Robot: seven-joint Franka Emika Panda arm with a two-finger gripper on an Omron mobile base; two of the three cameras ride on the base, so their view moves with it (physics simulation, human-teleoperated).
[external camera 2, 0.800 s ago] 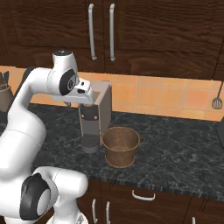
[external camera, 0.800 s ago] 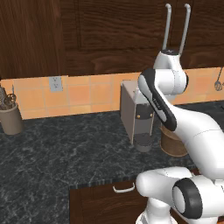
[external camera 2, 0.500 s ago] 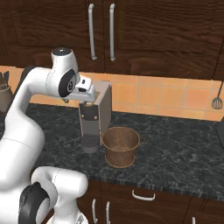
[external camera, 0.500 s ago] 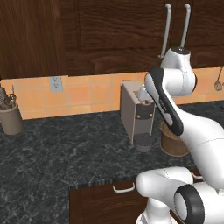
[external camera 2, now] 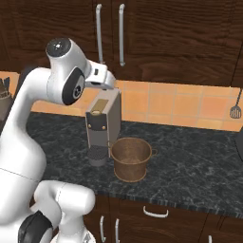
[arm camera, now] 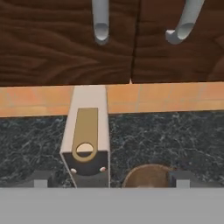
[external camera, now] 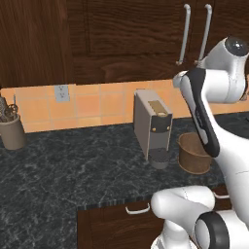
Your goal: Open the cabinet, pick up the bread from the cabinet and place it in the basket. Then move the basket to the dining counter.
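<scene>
The cabinet (external camera: 136,34) (external camera 2: 166,33) (arm camera: 65,48) has both dark wood doors closed, its silver handles (external camera 2: 99,33) (arm camera: 100,22) hanging side by side. The bread is hidden, and the dining counter is out of view. On the black counter the round brown basket (external camera: 194,153) (external camera 2: 131,158) (arm camera: 146,175) stands empty, just right of a coffee machine (external camera: 153,126) (external camera 2: 102,121) (arm camera: 87,135). My gripper (external camera 2: 107,80) (arm camera: 111,179) is open and empty. It hovers above the coffee machine and basket, below the door handles, facing the doors.
A grey utensil cup (external camera: 12,131) stands at the far left of the black speckled counter (external camera: 73,170) (external camera 2: 190,161). A spatula (external camera 2: 236,109) hangs on the orange tiled wall at the right. Drawers with small handles (external camera: 138,209) (external camera 2: 156,212) sit under the counter edge.
My arm has risen and carried the hand upward, from beside the coffee machine's top toward the cabinet doors. The basket and machine have not moved.
</scene>
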